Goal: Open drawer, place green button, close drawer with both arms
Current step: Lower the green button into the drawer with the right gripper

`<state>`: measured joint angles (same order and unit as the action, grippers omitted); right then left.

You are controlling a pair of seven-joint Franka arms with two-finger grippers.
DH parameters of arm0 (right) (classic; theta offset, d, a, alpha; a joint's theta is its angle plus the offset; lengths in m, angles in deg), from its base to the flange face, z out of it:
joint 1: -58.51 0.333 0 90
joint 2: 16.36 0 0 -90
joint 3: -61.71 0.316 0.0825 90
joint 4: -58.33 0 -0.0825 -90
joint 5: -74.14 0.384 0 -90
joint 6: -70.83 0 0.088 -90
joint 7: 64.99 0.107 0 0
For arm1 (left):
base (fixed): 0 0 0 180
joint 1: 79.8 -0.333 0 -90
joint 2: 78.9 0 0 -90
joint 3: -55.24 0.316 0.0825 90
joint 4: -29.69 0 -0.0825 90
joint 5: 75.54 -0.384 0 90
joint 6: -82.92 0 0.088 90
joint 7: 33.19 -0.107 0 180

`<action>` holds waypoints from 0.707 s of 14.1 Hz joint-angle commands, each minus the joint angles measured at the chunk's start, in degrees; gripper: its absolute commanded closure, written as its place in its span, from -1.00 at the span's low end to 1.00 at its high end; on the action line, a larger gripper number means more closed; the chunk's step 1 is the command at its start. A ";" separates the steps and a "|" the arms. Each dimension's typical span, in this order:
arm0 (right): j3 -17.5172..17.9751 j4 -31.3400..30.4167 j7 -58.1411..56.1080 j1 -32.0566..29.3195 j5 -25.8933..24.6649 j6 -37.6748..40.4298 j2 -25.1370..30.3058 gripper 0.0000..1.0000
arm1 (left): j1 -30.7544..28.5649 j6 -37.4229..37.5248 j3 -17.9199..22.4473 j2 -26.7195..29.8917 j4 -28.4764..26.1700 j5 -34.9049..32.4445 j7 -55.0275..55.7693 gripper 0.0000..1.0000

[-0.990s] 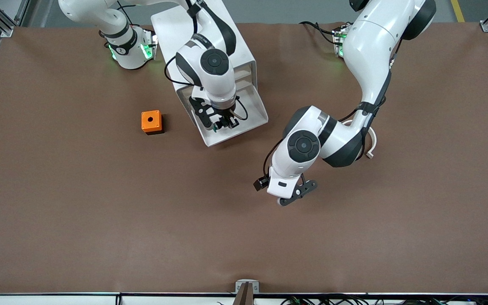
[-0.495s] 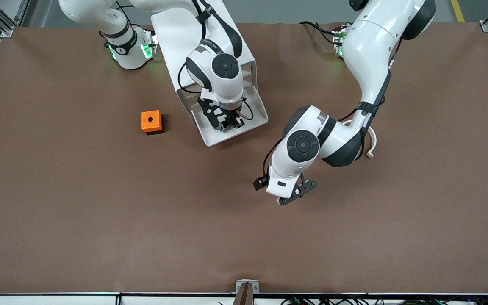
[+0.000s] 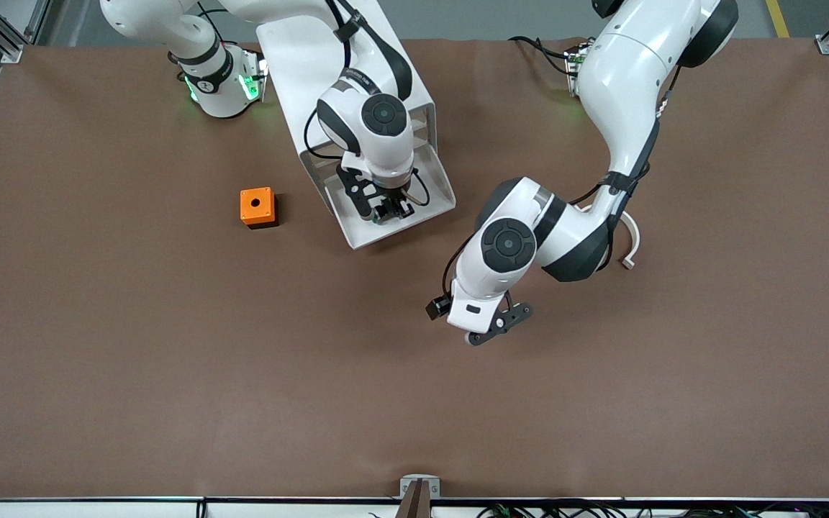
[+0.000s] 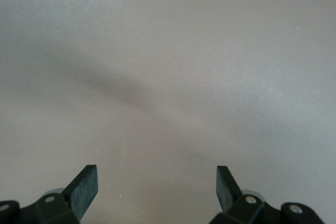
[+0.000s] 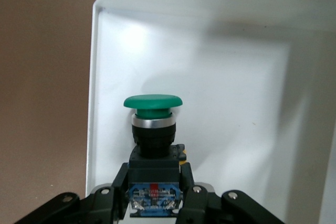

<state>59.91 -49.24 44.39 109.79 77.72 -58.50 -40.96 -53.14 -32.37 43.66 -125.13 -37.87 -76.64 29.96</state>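
Note:
The drawer (image 3: 437, 188) stands pulled out of the white cabinet (image 3: 298, 57), toward the front camera. My right gripper (image 3: 390, 210) hangs over the drawer's open tray and is shut on the button. In the right wrist view the button (image 5: 153, 103) shows a round green cap above a black-and-blue body, clamped between the right gripper's (image 5: 154, 195) fingers over the drawer's white floor (image 5: 236, 108). My left gripper (image 3: 492, 327) is open over bare table, nearer the front camera than the drawer. In the left wrist view its fingers (image 4: 84, 190) stand wide apart with nothing between them.
An orange cube (image 3: 257, 206) with a round hole sits on the table beside the drawer, toward the right arm's end. A white curved piece (image 3: 631, 243) lies under the left arm's elbow. Brown table (image 3: 170, 374) spreads wide toward the front camera.
My right gripper has lowered the button slightly over the drawer. The left arm has shifted slightly toward the drawer, its gripper still open.

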 commanded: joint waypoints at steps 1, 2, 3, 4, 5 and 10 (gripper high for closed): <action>-0.48 0.79 2.68 0.84 0.46 0.13 -0.36 1.00 | -0.12 -0.11 -0.19 1.14 -1.17 -1.63 -0.31 -0.99; -0.48 0.79 2.68 0.84 0.46 0.13 -0.36 1.00 | -0.12 -0.11 -0.19 1.14 -1.17 -1.63 -0.31 -0.99; -0.48 1.22 2.68 0.92 0.46 0.30 -0.45 0.99 | -0.03 -0.11 -0.19 1.14 -1.17 -1.63 -0.23 -0.99; -0.48 1.49 2.68 0.84 0.46 0.39 -0.80 0.96 | -0.12 -0.11 -0.19 1.14 -1.17 -1.63 -0.23 -0.99; -0.48 1.66 2.68 0.92 0.46 0.39 -1.06 0.92 | -0.12 -0.11 -0.19 1.14 -1.17 -1.63 -0.23 -0.99; -0.48 2.98 2.33 0.84 0.46 0.66 -1.59 -0.67 | -0.20 -0.11 -0.19 1.14 -1.17 -1.63 -0.23 -0.99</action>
<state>59.92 -48.25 45.93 109.80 77.72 -58.50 -41.45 -53.15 -32.37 43.66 -125.13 -37.88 -76.64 29.96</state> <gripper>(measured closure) 0.546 0.004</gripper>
